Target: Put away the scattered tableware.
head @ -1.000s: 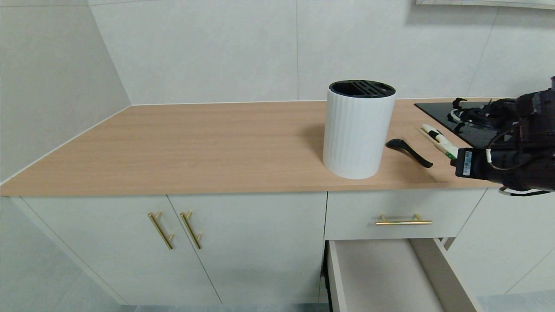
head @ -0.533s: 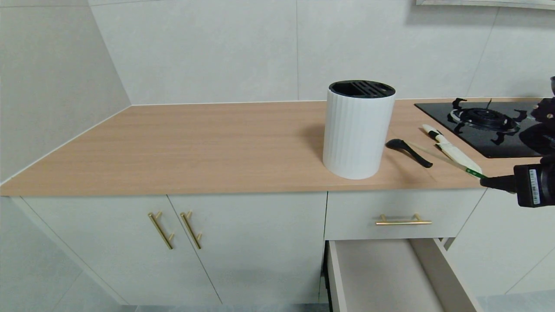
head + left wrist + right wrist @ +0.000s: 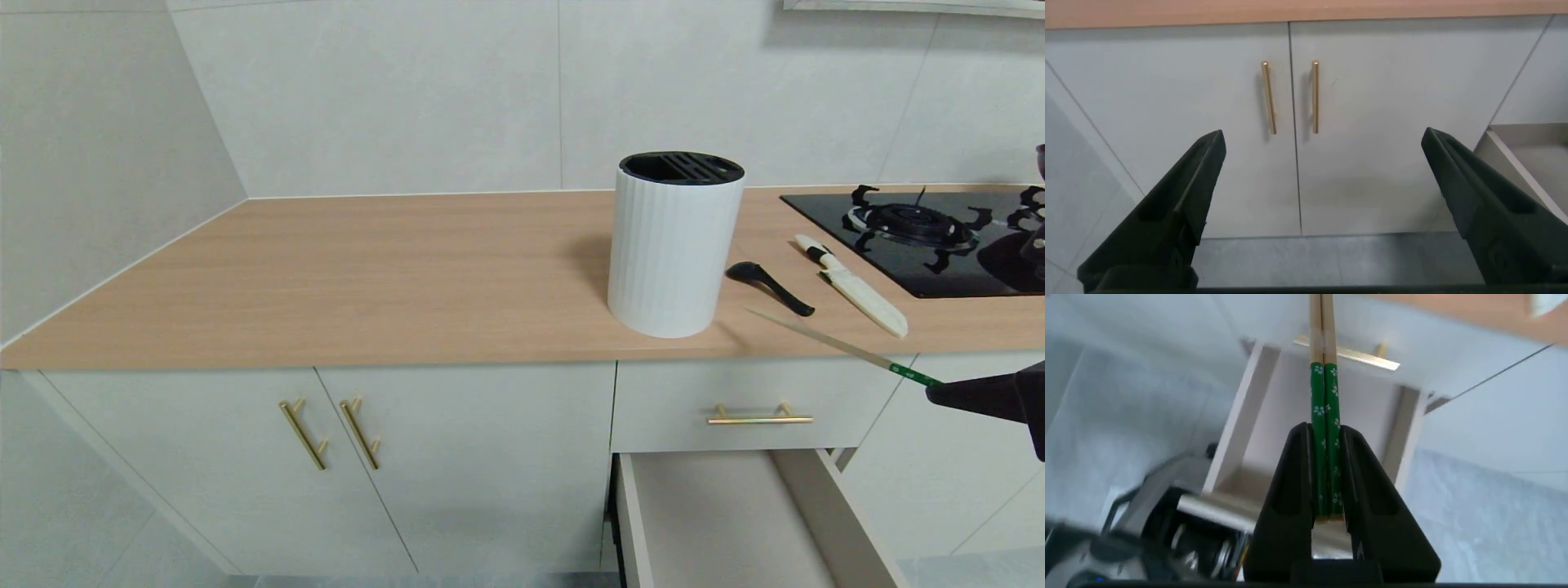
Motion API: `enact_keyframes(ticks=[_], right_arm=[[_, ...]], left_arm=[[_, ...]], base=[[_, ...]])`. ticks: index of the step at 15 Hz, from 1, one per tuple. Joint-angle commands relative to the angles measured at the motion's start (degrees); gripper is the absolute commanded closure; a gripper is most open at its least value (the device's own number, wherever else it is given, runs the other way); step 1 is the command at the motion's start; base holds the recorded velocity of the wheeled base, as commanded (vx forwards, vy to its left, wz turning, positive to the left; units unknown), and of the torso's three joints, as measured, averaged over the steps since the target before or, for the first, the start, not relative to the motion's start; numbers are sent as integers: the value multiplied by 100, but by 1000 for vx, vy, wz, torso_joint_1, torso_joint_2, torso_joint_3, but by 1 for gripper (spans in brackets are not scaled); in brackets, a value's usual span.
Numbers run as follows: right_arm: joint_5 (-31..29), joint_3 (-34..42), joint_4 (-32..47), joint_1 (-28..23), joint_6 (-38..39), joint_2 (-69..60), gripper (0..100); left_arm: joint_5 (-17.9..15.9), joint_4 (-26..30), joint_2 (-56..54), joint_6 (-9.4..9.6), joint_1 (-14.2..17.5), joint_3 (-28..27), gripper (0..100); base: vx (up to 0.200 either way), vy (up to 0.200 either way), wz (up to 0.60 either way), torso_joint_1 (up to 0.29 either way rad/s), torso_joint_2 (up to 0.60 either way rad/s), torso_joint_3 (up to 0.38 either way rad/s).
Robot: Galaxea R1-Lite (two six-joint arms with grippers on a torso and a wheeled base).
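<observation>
Two chopsticks (image 3: 833,345) are pinched by their green ends in your right pincer (image 3: 935,389), which is clamped tight on them. A second ago that pincer was down on the counter (image 3: 367,278) beside the knife (image 3: 853,287). It has since drawn back past the front edge, so the pair hangs in the air above the open drawer (image 3: 718,514). Pickup looks done; stowing comes next. Spoon (image 3: 767,286) and knife lie by the holder (image 3: 673,245). Your left pincer (image 3: 1323,139) is spread wide and empty, facing the doors (image 3: 1388,106).
</observation>
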Motion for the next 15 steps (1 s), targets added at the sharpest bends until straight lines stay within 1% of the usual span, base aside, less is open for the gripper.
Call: enact_keyframes(ticks=[1, 3, 10, 15], right_arm=[[9, 2, 51, 204, -4, -36, 100], [9, 81, 69, 424, -13, -28, 100], [17, 283, -10, 617, -250, 8, 100], [17, 353, -10, 661, -356, 16, 100]], left_arm=[[-1, -4, 0, 0, 1, 0, 0], [-1, -4, 0, 0, 1, 0, 0], [-1, -4, 0, 0, 1, 0, 0], [-1, 5, 0, 0, 1, 0, 0]], base=[[0, 0, 0, 0, 0, 0], [0, 0, 0, 0, 0, 0], [0, 0, 0, -9, 17, 12], [0, 0, 0, -160, 399, 240]])
